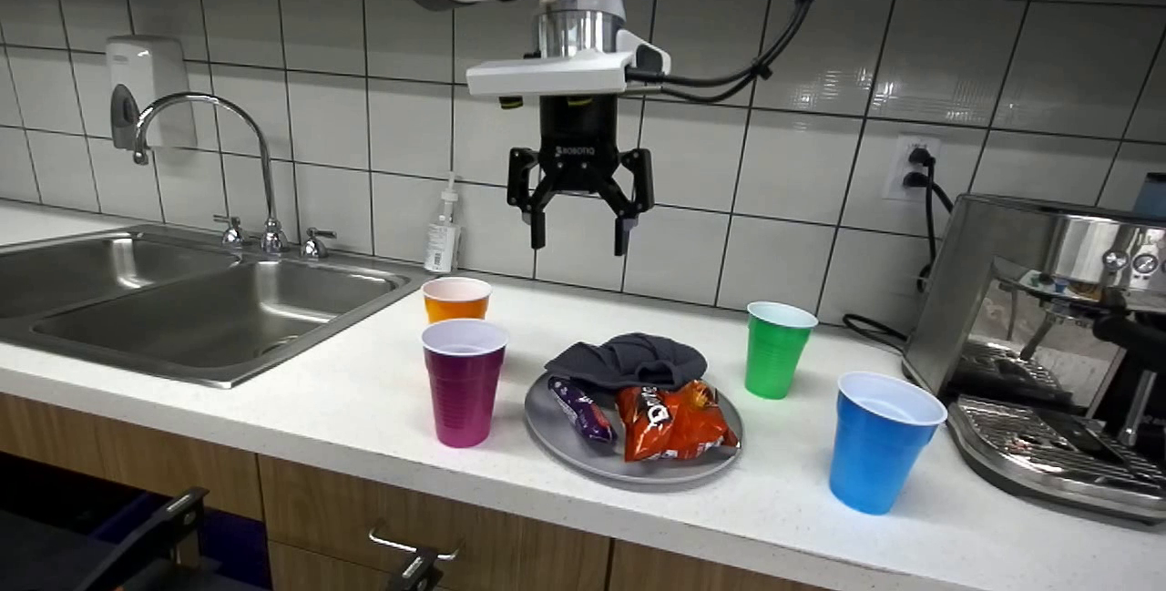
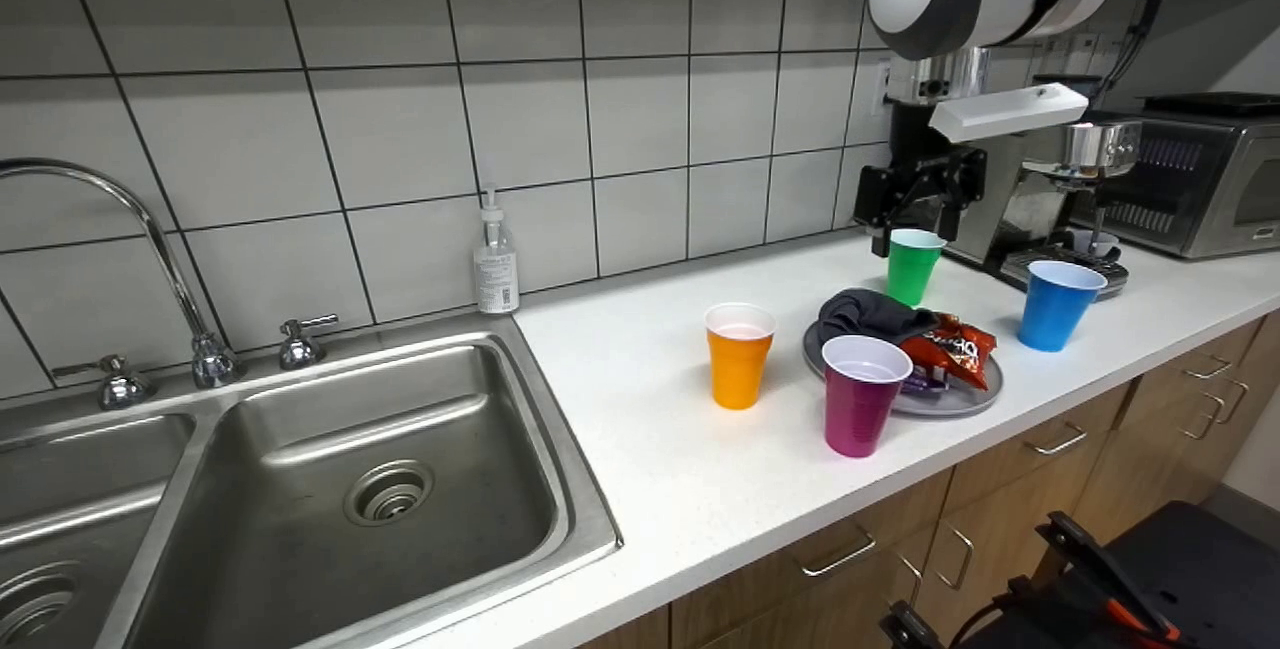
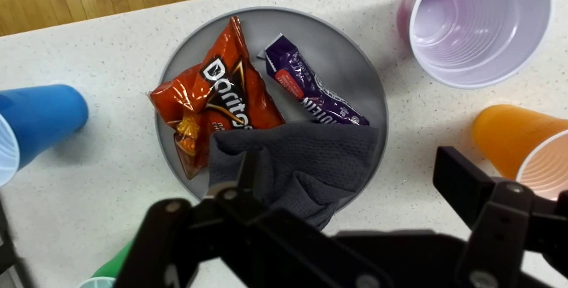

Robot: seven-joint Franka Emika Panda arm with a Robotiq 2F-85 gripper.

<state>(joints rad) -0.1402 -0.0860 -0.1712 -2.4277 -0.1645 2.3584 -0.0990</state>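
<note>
My gripper (image 1: 579, 236) hangs open above the counter, pointing down, with nothing between its fingers (image 3: 457, 177). Below it in the wrist view lies a round grey plate (image 3: 355, 70). A crumpled dark grey cloth (image 3: 301, 159) covers part of the plate, near one finger and well beneath it. Beside the cloth on the plate are a red Doritos bag (image 3: 235, 92) and a purple wrapped bar (image 3: 306, 79), whose end meets the cloth. Upright cups stand around the plate: magenta (image 1: 465, 391), orange (image 2: 738, 364), green (image 1: 779, 354) and blue (image 1: 879, 445). The gripper touches none of these.
A steel double sink (image 2: 585, 519) with a curved faucet (image 1: 260, 145) lies at one end of the counter. A clear pump bottle (image 1: 442, 240) stands by the tiled wall. A coffee machine (image 1: 966, 254) and an oven (image 2: 1215, 189) occupy the opposite end.
</note>
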